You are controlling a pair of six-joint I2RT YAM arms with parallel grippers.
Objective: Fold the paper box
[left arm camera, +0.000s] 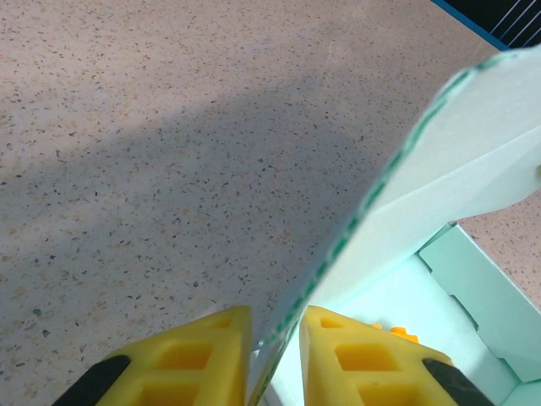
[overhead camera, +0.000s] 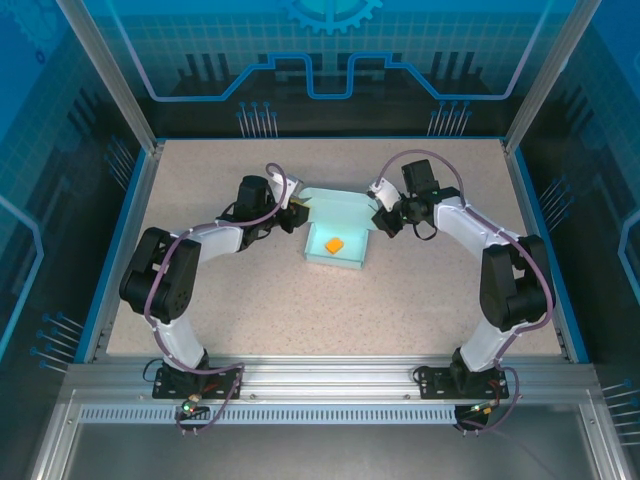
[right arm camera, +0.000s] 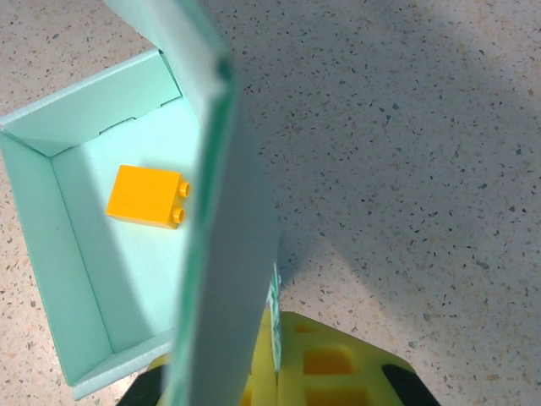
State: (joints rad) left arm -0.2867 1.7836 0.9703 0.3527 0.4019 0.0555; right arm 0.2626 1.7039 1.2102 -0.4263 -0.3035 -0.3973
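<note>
Yellow-fingered left gripper [left arm camera: 275, 359] is still closing on, and right gripper [right arm camera: 266, 376] clamps, a flap of the pale-blue card paper box [overhead camera: 335, 263] between their fingers; uneven pulls risk tearing it.

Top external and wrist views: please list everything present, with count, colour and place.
paper box: 1, pale light-blue, table centre, open on top
orange block: 1, orange, on the box floor
table: 1, speckled beige, under everything
left arm: 1, black and white, reaching to the box's left side
right arm: 1, black and white, reaching to the box's right side
left fingers: 2, yellow, closing on a raised box flap
right fingers: 2, yellow, closed on a raised box flap
</note>
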